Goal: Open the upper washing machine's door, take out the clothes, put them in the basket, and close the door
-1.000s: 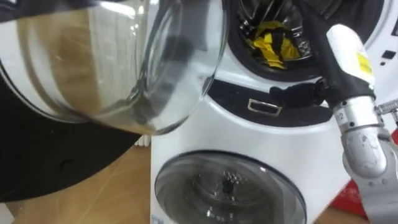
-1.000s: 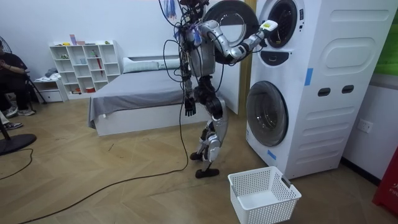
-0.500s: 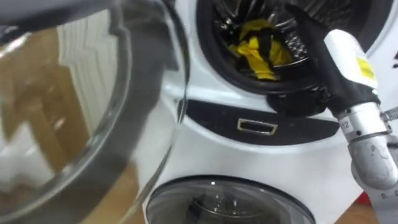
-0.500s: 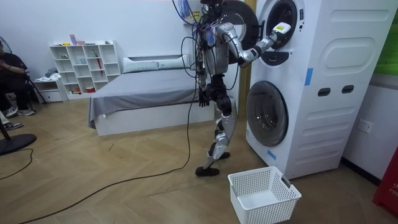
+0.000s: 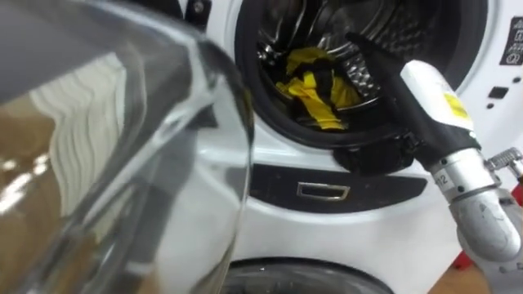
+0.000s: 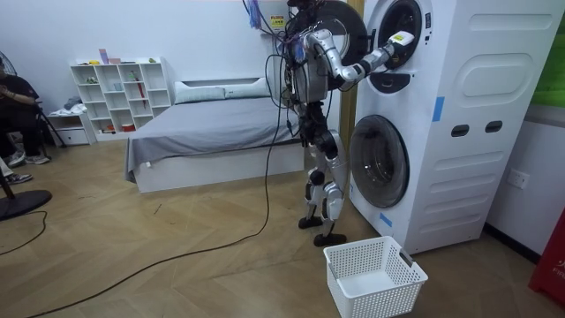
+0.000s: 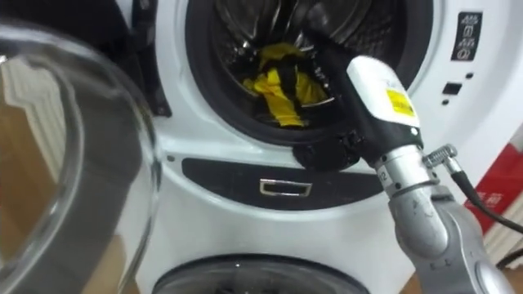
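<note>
Now right hand (image 5: 369, 64) reaches into drum (image 5: 282, 28)

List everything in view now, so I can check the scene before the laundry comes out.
yellow and black cloth garment: one, yellow with black, inside the upper drum.
white stacked washing machines: two, white, room view's right; the upper round glass door is open, the lower one shut.
white perforated plastic basket: one, white, on the floor before the machines.
grey bed: one, grey, behind the robot.
white shelf unit: one, white, by the far wall.
seated person: one, room view's left edge.
right robot hand: fingers straight, reaching into the upper drum.
left robot hand: hangs by the hip.
</note>
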`<state>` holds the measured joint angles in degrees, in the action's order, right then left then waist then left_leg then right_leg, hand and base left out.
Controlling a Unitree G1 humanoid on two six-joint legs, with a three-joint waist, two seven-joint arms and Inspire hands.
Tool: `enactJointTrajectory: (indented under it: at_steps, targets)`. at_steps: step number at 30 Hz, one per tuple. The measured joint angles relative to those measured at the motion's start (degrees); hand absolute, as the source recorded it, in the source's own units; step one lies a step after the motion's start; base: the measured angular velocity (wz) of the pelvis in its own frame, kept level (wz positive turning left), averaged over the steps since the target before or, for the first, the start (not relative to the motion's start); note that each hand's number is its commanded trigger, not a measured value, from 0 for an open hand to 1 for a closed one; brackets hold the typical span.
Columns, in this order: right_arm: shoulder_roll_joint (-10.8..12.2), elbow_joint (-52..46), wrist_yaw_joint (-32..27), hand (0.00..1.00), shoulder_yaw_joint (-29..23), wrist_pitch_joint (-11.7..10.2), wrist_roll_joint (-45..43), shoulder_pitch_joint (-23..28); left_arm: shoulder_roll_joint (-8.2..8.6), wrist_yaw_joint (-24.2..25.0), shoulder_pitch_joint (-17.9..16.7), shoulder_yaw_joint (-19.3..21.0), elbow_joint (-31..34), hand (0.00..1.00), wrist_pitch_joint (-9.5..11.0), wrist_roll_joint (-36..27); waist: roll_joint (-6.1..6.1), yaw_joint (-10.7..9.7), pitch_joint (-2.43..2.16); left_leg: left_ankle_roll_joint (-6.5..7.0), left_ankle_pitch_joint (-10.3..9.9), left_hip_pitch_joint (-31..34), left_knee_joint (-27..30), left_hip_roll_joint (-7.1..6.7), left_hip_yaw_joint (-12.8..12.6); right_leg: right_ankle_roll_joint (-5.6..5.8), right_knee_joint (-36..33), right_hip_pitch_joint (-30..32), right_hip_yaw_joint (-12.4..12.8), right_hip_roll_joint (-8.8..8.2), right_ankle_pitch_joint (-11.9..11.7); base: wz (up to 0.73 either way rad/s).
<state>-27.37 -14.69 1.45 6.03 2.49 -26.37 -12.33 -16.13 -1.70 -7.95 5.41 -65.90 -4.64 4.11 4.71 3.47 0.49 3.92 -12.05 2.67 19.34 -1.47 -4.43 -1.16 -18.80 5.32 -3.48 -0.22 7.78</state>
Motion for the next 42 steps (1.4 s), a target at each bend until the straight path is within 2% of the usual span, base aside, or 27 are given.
enactJointTrajectory:
  at_steps: [2,4,5,7,10,14,19,24,25,33,38,40,42]
  targets:
    - [-0.5,-0.8,0.9,0.0,0.0,0.1,3.7,0.0,0.01,0.0,-3.3,0.0,0.3,0.0,-0.3,0.0,-0.05,0.3,0.0,-0.22,0.0,0.2,-0.1,0.65,-0.1,-0.38,1.6,-0.4,0.0,0.7,-0.8,-0.02]
    - [-2.0,-0.8,1.2,0.0,0.0,0.2,7.4,-0.2,0.01,0.1,-4.4,0.1,0.3,0.0,-1.1,0.0,0.22,0.4,-0.24,-0.43,0.1,0.6,-0.1,0.8,0.1,-0.56,2.2,-0.4,-0.4,0.79,-1.3,0.04]
    - [-2.8,-0.8,1.3,0.0,0.0,0.3,9.3,-0.3,0.01,0.2,-4.5,0.1,0.3,0.0,-1.5,0.0,0.23,0.6,-0.25,-0.54,0.2,0.7,-0.1,0.85,0.2,-0.68,2.4,-0.4,-0.6,0.82,-1.5,0.06]
    - [-2.5,-1.1,1.2,0.0,-0.6,1.2,12.6,-0.7,0.01,0.2,-4.2,0.1,0.3,0.0,-1.4,0.5,0.25,1.2,-0.29,-0.65,0.2,0.7,-0.2,0.88,0.5,-0.78,2.4,-0.4,-0.6,0.9,-1.5,0.05]
    - [-2.4,-1.1,1.1,0.0,-1.4,2.6,19.0,-3.9,0.0,0.4,-4.1,0.2,1.3,0.0,-1.3,0.5,0.19,1.5,-0.4,-0.77,0.4,0.6,-0.6,0.8,1.6,-0.84,3.4,-1.2,-1.5,0.9,-1.5,0.18]
    - [-2.4,-1.1,1.0,0.0,-2.7,2.7,27.4,-6.9,0.12,0.7,-4.1,0.1,1.9,0.0,-2.3,0.5,0.71,1.8,-0.72,-1.06,0.6,0.4,-1.0,0.75,3.7,-0.68,5.7,-3.0,-3.4,1.01,-2.0,0.3]
    - [-2.4,-1.2,1.1,0.0,-2.8,3.0,31.8,-7.0,0.65,0.6,-4.2,0.0,1.9,0.0,-2.8,0.5,0.83,2.2,-0.76,-0.82,0.7,-0.5,-2.3,0.64,4.8,-0.88,7.8,-4.8,-4.7,1.03,-1.9,0.16]
    - [-2.4,-1.4,0.0,0.0,-3.4,4.0,33.2,-6.6,0.97,0.7,-3.9,0.1,2.3,0.0,-2.7,0.6,1.09,3.6,-0.8,-1.01,0.6,-1.8,-3.9,0.63,5.0,-1.46,8.2,-5.9,-5.2,1.08,-1.5,0.07]
    - [-2.4,-1.8,-0.4,0.0,-3.5,4.0,33.8,-6.7,0.99,0.7,-4.3,0.2,2.4,0.0,-2.4,0.6,1.16,4.0,-0.67,-1.08,0.5,-2.3,-4.1,0.64,5.1,-1.51,8.3,-6.5,-5.4,1.07,-1.3,0.1]
    - [-2.4,-4.6,-1.7,0.0,-4.9,3.7,32.4,-6.6,1.62,1.3,-5.9,1.2,3.0,0.0,-2.5,0.6,0.9,4.3,-0.48,-1.14,-0.1,-3.2,-3.8,0.63,5.4,-1.36,8.2,-7.8,-6.7,0.84,-0.3,0.08]
    - [-2.3,-5.1,-2.1,0.0,-6.2,3.8,20.8,-6.6,1.76,1.3,-5.6,1.3,3.0,0.0,-3.0,1.2,0.71,3.9,-0.44,-1.16,-0.3,-2.9,-3.6,0.41,6.0,-0.75,8.2,-7.6,-7.4,0.51,0.5,0.05]
    - [-2.3,-5.9,-2.1,0.0,-6.6,4.4,16.6,-6.3,1.88,1.3,-5.2,1.5,3.0,0.0,-3.6,1.6,0.68,3.9,-0.47,-1.12,-0.2,-3.0,-3.7,0.36,6.0,-0.76,8.2,-7.6,-7.5,0.46,0.4,0.03]
    - [-2.3,-5.9,-2.1,0.0,-6.6,4.5,12.6,-6.0,1.91,1.4,-4.9,1.5,3.0,0.0,-4.1,1.6,0.68,3.7,-0.48,-1.11,-0.2,-3.1,-3.7,0.31,6.0,-1.24,8.2,-7.9,-7.5,0.44,0.2,0.03]
